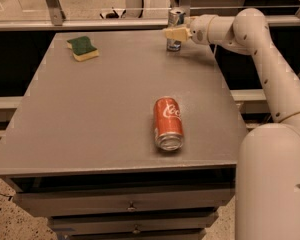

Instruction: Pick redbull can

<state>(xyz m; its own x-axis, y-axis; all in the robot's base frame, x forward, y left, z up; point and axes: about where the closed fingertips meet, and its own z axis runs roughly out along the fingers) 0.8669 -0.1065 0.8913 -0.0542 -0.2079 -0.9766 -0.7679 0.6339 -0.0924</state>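
Slim silver-blue redbull can (pixel 175 18) stands upright at far edge of matte grey tabletop (pixel 90 114), beige end effector (pixel 172 33) right at its mid-body; can't tell if spread or pinching. 1 red Coke can (pixel 168 123) lies on its side nr front, green sponge (pixel 83 48) far left.

Table (pixel 90 114): grey, flat top.
Sponge (pixel 83 48): green on top, yellow beneath, lying flat near the table's far left corner.
Cola can (pixel 168 122): red, lying on its side right of the middle, one end towards the front edge, well apart from the sponge.
Drawers (pixel 130 204): grey fronts with small knobs, under the tabletop.
Floor (pixel 10 219): pale, speckled.
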